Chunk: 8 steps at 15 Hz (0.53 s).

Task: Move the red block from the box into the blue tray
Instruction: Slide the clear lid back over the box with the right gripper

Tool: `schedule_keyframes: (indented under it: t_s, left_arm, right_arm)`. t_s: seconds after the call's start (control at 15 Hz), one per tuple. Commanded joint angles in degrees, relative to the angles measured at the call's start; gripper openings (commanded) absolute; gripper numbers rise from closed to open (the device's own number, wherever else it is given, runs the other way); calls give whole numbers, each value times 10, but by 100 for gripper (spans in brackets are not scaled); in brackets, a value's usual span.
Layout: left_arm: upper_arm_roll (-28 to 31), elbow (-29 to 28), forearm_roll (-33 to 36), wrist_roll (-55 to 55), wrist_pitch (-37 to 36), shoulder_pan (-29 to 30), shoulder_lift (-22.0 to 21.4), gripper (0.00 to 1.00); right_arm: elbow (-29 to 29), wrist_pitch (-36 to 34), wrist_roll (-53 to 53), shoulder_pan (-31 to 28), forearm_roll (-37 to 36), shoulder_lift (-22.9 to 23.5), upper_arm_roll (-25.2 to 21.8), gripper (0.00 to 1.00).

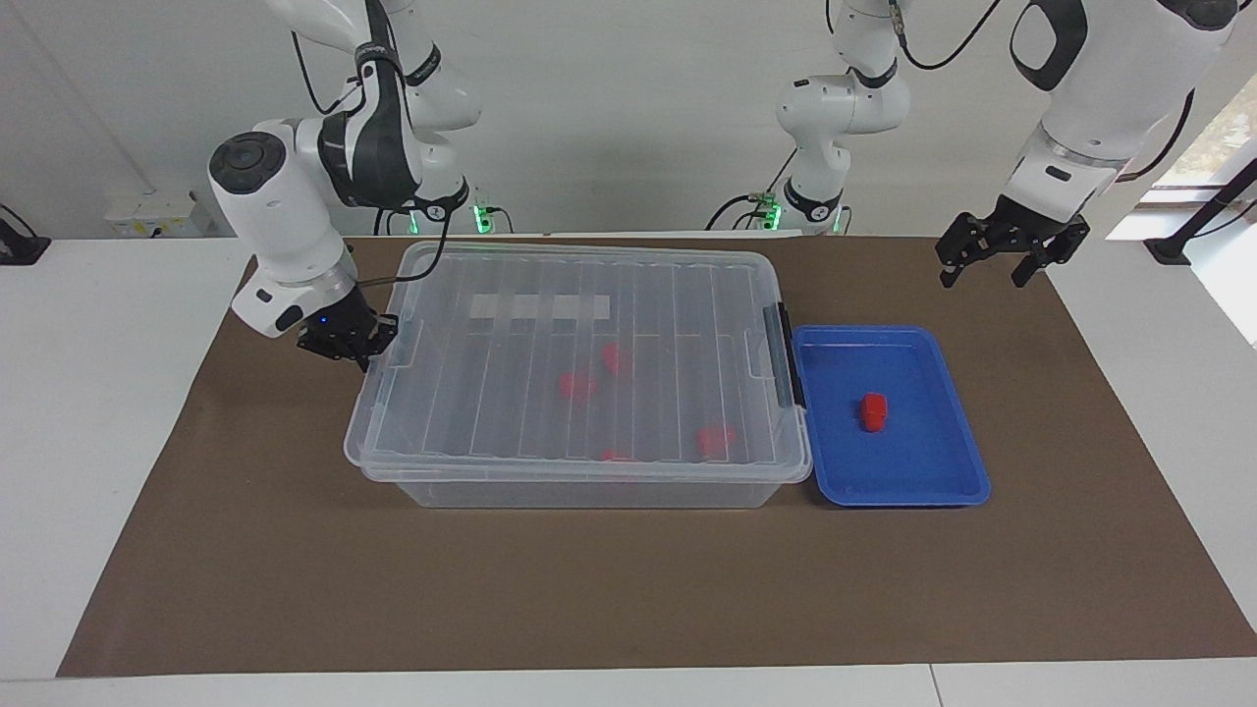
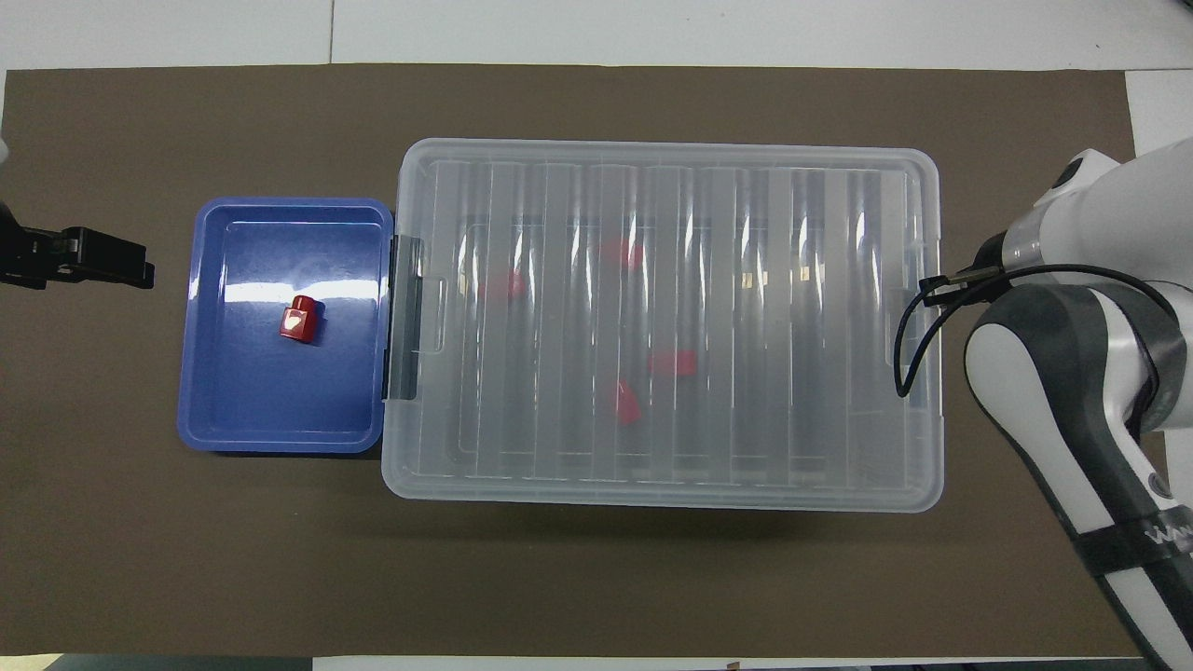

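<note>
The box [image 1: 550, 295] stands mid-table with its ribbed lid on [image 2: 671, 168]. Several red pieces show through the lid, one of them oblong [image 2: 673, 362]; I cannot tell which is the red block. The blue tray [image 1: 943, 481] lies against the box's end toward the left arm [image 2: 233, 419]. A red piece with a pale patch [image 2: 299, 319] lies in the tray [image 1: 873, 410]. My left gripper [image 1: 992, 265] [image 2: 112, 261] is open and empty, raised over the mat beside the tray. My right gripper [image 1: 349, 339] is low at the box's other end, away from its latch.
A brown mat [image 1: 628, 589] covers the table. The right arm [image 2: 1072, 373] hangs over the mat at the box's end. A dark grey latch [image 1: 784, 355] sits between box and tray.
</note>
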Motion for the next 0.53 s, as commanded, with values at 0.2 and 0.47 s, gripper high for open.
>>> schedule_keyframes:
  t_s: [0.2,0.47]
  left_arm:
    - [-1,0,2,2,-5,3,-2,100]
    - [-1,0,2,2,-5,3,-2,100]
  right_arm:
    - [17,-24,-1,-9,7,-2,1,0]
    - [91,-106,-24,-16,-1,3,0,0]
